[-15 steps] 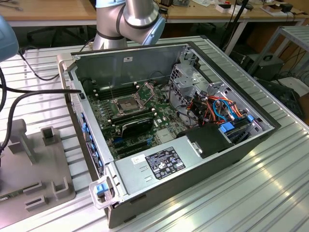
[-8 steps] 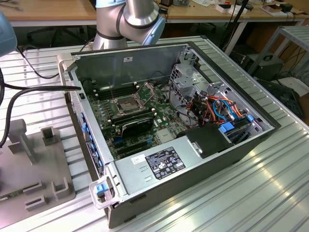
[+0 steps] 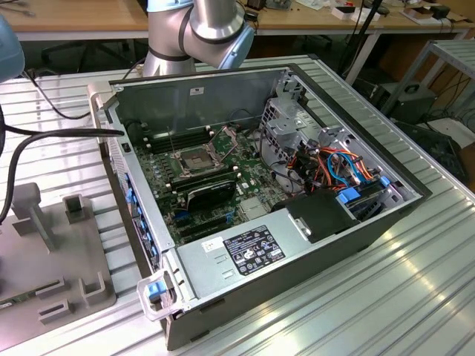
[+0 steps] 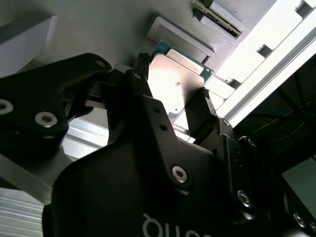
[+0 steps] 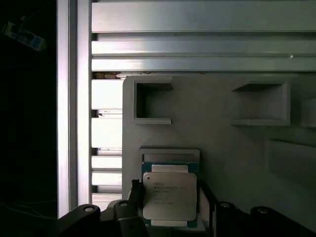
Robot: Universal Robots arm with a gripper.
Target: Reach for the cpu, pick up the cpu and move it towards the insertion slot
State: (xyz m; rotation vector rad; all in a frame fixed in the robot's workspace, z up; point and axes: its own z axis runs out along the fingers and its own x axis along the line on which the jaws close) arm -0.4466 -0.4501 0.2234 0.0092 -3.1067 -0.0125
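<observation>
Black fingers (image 4: 205, 106) of the gripper (image 5: 170, 200) stood against two opposite edges of the cpu (image 5: 169, 192). No gap showed on either side in both wrist views, so I took it for clamped on the chip. The cpu lay flat, bright metal lid up, a rim of green board showing round it. As far as I could judge it was not yet lifted from the shallow nest (image 5: 170, 154) of a grey fixture plate (image 5: 222, 133). Two empty square pockets (image 5: 153, 103) sat further along that plate, and beyond them ran the ribbed aluminium table (image 5: 197, 19).

In the exterior view the arm (image 3: 211, 26) leaned over from behind the open computer case (image 3: 200, 96). The insertion slot (image 3: 194, 157) lay on the motherboard inside, its bracket raised. A grey fixture (image 3: 44, 245), which I took for the same plate, stood outside the case at the exterior view's left, well apart from the slot.

To my eye the cpu would be light, thin and quite stiff. Its lid looked slick, and its hidden underside is likely delicate. The narrow side edges seemed the right place to hold it, squarely and level, since so slim an edge gives little purchase and a tilted grip could let it slip.
</observation>
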